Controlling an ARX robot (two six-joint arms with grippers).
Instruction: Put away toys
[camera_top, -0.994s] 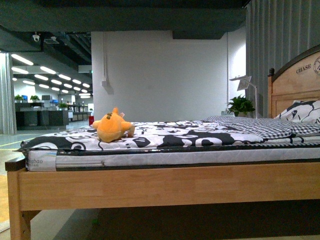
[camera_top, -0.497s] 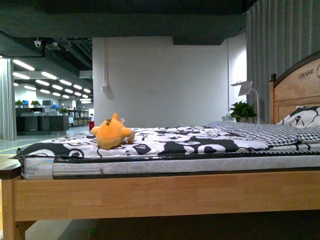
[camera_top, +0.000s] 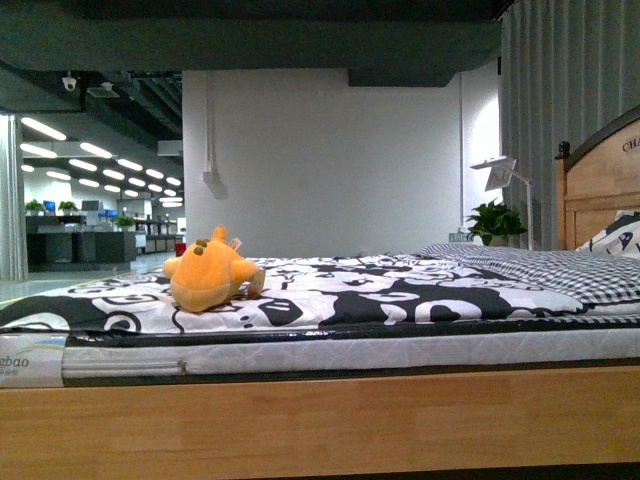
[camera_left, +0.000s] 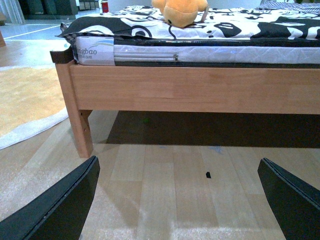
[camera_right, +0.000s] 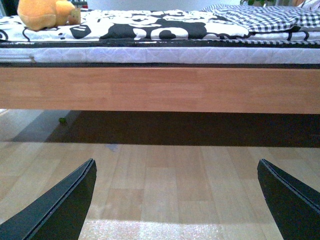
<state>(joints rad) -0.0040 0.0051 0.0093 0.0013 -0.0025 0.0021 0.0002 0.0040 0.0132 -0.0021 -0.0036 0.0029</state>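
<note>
Closing in on the bed (camera_top: 400, 420) vs. 1 s ago: losing the corner post off frame at left, pushing the headboard (camera_top: 600, 190) toward the right edge, bringing the plush toy (camera_top: 207, 272) up bigger.

Front view: finding the toy lying on the black-and-white sheet (camera_top: 400, 290), left of centre, toward the end away from the headboard, set back a bit from the near edge. Reading it as wider than tall, so long axis prob. running roughly across the view, but not telling that for sure. Seeing no arm or pincer here.

Left wrist view: looking past the left pincer (camera_left: 177, 160), fingers spread wide apart, holding nothing, touching nothing, hanging over bare floor (camera_left: 165, 190) in front of the bed frame. Catching the toy (camera_left: 182, 11) up on the mattress (camera_left: 225, 52), above and beyond the pincer, nearly in line w/ the gap between the fingers.

Right wrist view: showing the right pincer (camera_right: 175, 161) likewise wide apart and empty, low over the floor. Catching the toy (camera_right: 45, 14) only at the frame's far corner, well off this pincer's line.

Judging the left arm nearer and better lined up; needing to go up and fwd over the bed edge before any closing on the toy.
</note>
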